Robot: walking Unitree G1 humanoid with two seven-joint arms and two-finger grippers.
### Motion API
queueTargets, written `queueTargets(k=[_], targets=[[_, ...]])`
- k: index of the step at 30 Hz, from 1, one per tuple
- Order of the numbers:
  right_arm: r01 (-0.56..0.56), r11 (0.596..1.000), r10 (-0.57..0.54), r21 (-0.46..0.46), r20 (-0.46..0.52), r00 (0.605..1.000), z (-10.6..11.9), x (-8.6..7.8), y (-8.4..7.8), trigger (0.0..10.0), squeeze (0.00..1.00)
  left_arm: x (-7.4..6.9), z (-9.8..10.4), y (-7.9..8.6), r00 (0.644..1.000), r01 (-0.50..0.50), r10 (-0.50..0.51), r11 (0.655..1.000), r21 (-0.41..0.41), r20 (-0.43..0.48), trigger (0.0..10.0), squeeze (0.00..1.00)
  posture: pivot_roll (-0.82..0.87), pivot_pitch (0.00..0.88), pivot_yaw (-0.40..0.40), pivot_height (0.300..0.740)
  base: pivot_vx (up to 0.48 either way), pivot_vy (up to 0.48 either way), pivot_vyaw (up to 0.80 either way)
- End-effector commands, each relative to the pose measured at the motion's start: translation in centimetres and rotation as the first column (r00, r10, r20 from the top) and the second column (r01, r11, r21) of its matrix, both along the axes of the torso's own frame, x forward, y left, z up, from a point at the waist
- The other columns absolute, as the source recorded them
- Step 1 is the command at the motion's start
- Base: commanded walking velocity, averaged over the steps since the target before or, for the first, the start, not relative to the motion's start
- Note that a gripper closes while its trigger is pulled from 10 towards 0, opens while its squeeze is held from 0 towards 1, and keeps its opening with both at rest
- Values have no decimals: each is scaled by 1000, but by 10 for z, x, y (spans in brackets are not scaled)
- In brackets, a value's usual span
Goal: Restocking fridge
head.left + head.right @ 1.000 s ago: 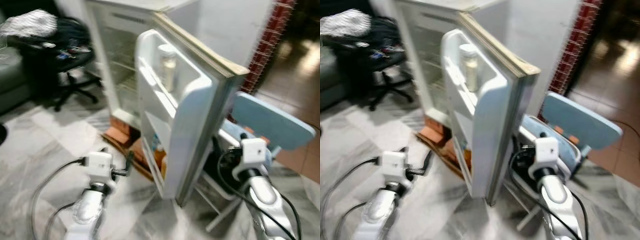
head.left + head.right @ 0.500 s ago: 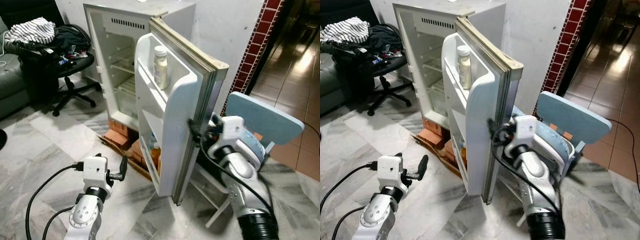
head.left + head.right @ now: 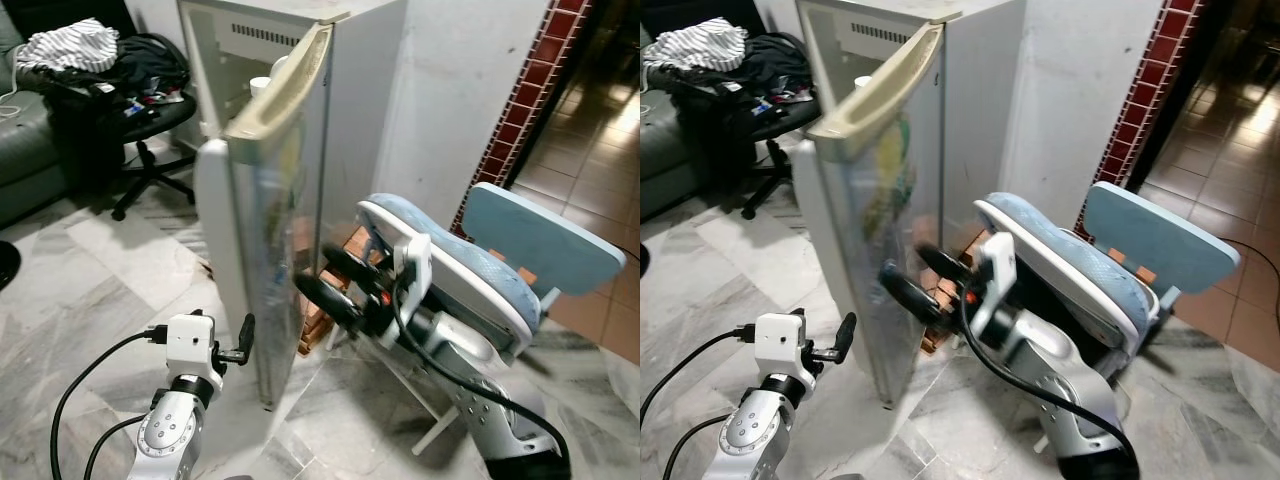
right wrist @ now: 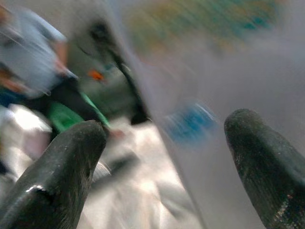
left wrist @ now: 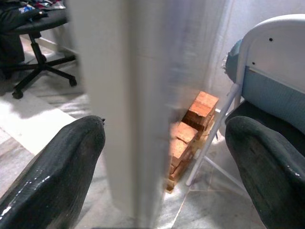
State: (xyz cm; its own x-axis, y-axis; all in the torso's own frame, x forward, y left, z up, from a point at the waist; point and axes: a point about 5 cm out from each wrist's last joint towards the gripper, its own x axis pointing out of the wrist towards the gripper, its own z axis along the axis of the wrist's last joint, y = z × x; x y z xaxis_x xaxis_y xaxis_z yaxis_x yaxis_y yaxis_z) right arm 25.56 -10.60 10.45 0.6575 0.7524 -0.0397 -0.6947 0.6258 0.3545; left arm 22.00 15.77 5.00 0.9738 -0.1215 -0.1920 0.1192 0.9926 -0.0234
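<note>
White fridge (image 3: 350, 110) stands at 12 o'clock against the wall, top compartment visible behind the door. Fridge door (image 3: 265, 230) is partway swung, outer face toward the camera, cream gasket edge along its top, faded sticker on the front. Inside, just a pale cup-like thing (image 3: 260, 85) peeks over the door's top edge; the rest of the contents are hidden.

Marble floor (image 3: 90, 290) is grey-white. Blue folding chair (image 3: 480, 270), folded and leaning, sits at 3 o'clock, just beside the fridge. Black office chair (image 3: 140, 130) at 10 o'clock is piled with clothes, striped cloth on top. Red tiled pillar (image 3: 520, 100) is at 2 o'clock. Stack of bricks (image 5: 190, 129) sits on the floor under the fridge, between the door and the chair's leg.

Right arm reaches across from 4 o'clock. Right gripper (image 3: 330, 280) is at the door's outer face, low, fingers spread apart with nothing between them; can't tell if the fingertips touch the door. Right wrist view is blurred: both fingers (image 4: 57, 167) wide apart, door surface ahead.

Left gripper (image 3: 245, 338) is at 7 o'clock, near the door's lower edge. In the left wrist view its fingers (image 5: 57, 167) are spread wide, door edge standing between them, not clamped.
</note>
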Motion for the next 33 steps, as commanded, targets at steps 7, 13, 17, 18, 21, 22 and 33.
queueTargets(k=[7,13,17,18,21,22,33], targets=[[464,863,-455,-201,91,886,-20,7,-53,10000,0,5,5,3,1000,-5,5,1000,17,-5,10000,0,35,10,-5,740,0,0,0],[552,803,-535,-223,135,834,-25,3,-65,10000,0,9,13,1,1000,20,-20,999,33,12,10000,0,28,14,2,740,0,206,0],[572,790,-553,-223,144,820,-27,2,-67,10000,0,11,16,-5,998,63,-65,996,65,21,10000,0,25,17,2,740,0,441,0],[575,788,-556,-222,147,818,-26,2,-67,10000,0,12,17,-7,997,68,-70,995,67,26,10000,0,25,19,3,740,0,480,0],[586,779,-564,-222,161,810,-27,3,-67,10000,0,12,19,-9,997,69,-70,996,60,24,10000,0,26,20,1,740,0,480,0],[588,778,-565,-223,162,809,-27,3,-67,10000,0,12,18,-9,997,68,-69,996,58,23,10000,0,26,20,1,740,0,480,0],[602,765,-580,-229,162,798,-30,5,-69,10000,0,11,18,-5,998,58,-59,996,65,14,10000,0,31,25,-1,740,0,480,0]])
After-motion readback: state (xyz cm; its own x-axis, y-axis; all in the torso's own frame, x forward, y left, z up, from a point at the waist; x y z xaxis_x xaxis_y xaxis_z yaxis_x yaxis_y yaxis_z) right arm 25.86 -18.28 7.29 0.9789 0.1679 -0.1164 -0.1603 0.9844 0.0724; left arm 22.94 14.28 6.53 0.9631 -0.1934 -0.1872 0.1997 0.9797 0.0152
